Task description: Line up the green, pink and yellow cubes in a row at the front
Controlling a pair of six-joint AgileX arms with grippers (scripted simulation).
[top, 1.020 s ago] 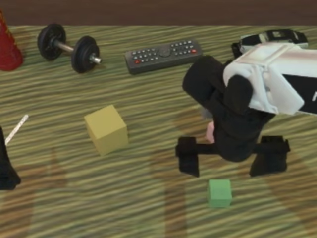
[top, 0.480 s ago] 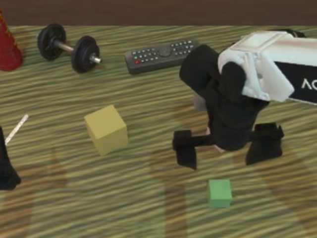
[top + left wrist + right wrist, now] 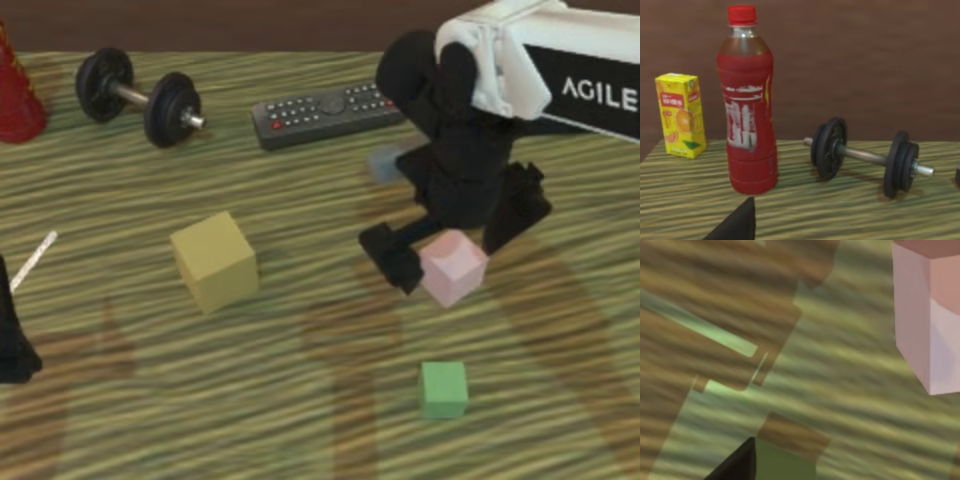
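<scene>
Right gripper above the pink cube, fingers spread wide.

Top view: the right arm [image 3: 540, 70] reads "AGILE". Its right gripper [image 3: 455, 240] is spread, not yet touching the pink cube [image 3: 453, 267]. The green cube [image 3: 443, 389] sits nearer the front, the yellow cube [image 3: 213, 260] well to the left. A remote [image 3: 320, 112] and dumbbell [image 3: 141, 96] lie at the back. The left gripper [image 3: 12, 340] is parked at the left edge; I cannot tell its state.
Left wrist view: a red bottle [image 3: 746, 100] with an unreadable label, an orange juice carton [image 3: 681, 115].
Right wrist view: the pink cube close up.
</scene>
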